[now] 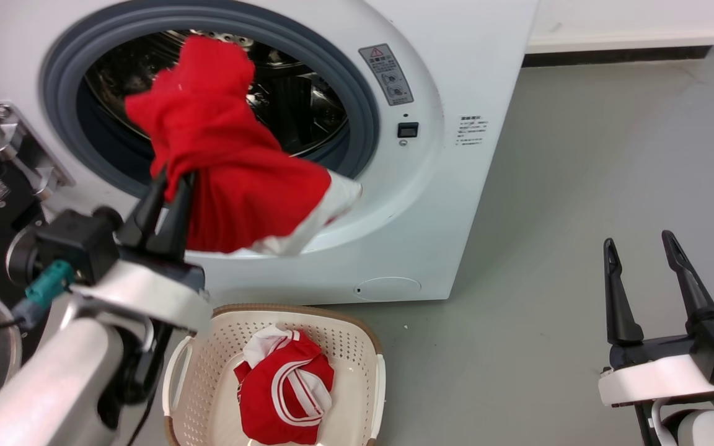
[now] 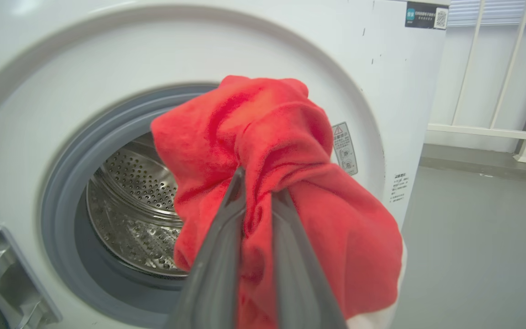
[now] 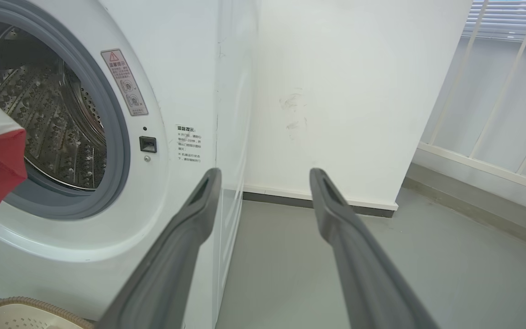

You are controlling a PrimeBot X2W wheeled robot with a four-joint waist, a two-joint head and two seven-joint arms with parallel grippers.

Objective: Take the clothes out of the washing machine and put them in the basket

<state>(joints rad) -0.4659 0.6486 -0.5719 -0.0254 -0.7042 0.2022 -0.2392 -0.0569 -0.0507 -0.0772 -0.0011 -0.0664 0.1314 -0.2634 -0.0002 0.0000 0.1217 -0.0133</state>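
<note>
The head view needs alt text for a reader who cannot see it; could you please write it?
The left pincer grips a red garment in front of the washer's open porthole. A basket on the floor before the washer holds another garment, red and white. The right pincer is open at the lower right.

The porthole (image 1: 366,118) is half blocked by the garment (image 1: 227,167) gripped in the left hand (image 1: 175,181); passage is left through its right part. The basket (image 1: 357,328) below is partly filled by clothes (image 1: 286,390), with room along its left side. Open floor (image 1: 580,186) is seen around the spread right hand (image 1: 637,238).
</note>
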